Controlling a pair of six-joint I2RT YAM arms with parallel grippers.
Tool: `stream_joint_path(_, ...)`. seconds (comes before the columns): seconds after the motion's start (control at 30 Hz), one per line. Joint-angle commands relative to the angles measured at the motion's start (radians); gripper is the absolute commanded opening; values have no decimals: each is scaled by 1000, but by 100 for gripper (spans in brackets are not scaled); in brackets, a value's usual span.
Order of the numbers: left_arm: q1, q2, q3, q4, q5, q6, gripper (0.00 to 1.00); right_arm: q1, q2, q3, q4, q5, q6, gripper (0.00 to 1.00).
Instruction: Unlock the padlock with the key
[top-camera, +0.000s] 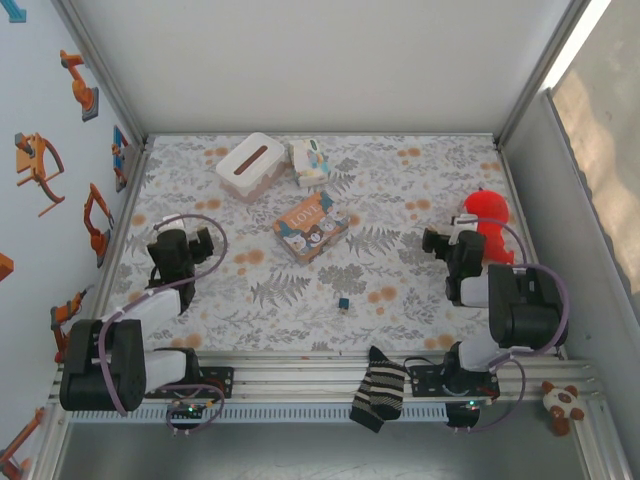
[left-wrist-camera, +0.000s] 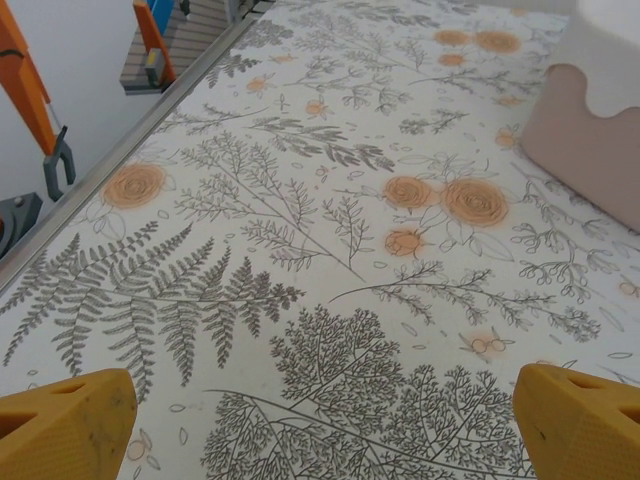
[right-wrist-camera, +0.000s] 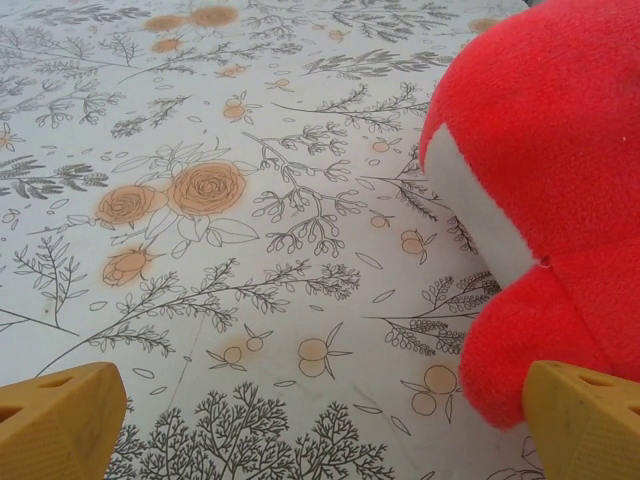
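Top external view: one padlock (top-camera: 343, 303), tiny, blue-black and squarish, is seen near centre; left end effector (left-wrist-camera: 320, 428) and right end effector (right-wrist-camera: 320, 425) are released.

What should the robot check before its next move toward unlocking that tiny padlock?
1. Padlock lies free on the table, apart from other things: ok.
2. Left gripper open, nothing between its fingers: ok.
3. Right gripper open, nothing held: ok.
4. Right gripper has room to move: not ok, the red plush toy sits right beside one finger.
5. Where the key is: cannot tell.
6. Printed box well away from the padlock: ok.
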Motion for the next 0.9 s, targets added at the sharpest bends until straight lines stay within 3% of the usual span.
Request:
stream_joint_path(0.0, 17, 33, -15, 164, 86, 38, 96, -6, 0, 43, 42, -17, -7, 100)
stream_joint_path(0.07, 29, 70, -15, 224, 122, 49, 96, -6, -3, 75, -31, -7, -6, 100)
stream_joint_path(0.43, 50, 330, 7, 472, 215, 85, 96, -7, -3, 74, -25, -7, -8, 100)
stream_joint_path(0.53, 50, 316, 81, 305, 186, 79, 96, -6, -2, 74, -24, -7, -8, 100)
stream_joint_path(0.87, 46, 319, 76, 316, 183, 83, 96, -6, -2, 74, -24, -9, -9, 100)
